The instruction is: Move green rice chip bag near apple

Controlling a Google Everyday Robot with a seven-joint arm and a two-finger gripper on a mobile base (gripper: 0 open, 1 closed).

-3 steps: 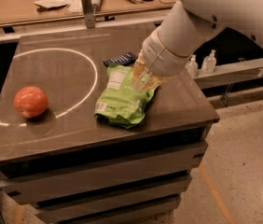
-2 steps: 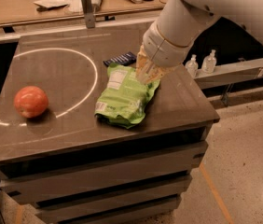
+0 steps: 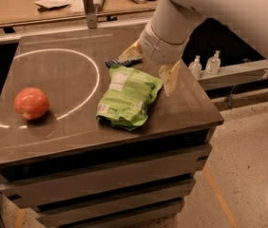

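The end effector (image 3: 148, 74) hangs over the right half of the worktop (image 3: 67, 132), above the back right end of the bag (image 3: 127, 96); its two tan fingers (image 3: 168, 77) are spread wide and pinch nothing. One finger points toward the left, over a small dark bar (image 3: 122, 62); the other hangs just beside the right side of the bag, and I cannot tell if it touches the foil.

The bag lies flat and crumpled near the middle of the worktop, a little toward the right edge, with the white label up. The apple (image 3: 31, 103) sits near the left edge, closer to the front left corner, well apart from the bag; a thin white ring (image 3: 96, 75) drawn on the worktop passes between them. The bar lies just behind the bag, toward the back edge.
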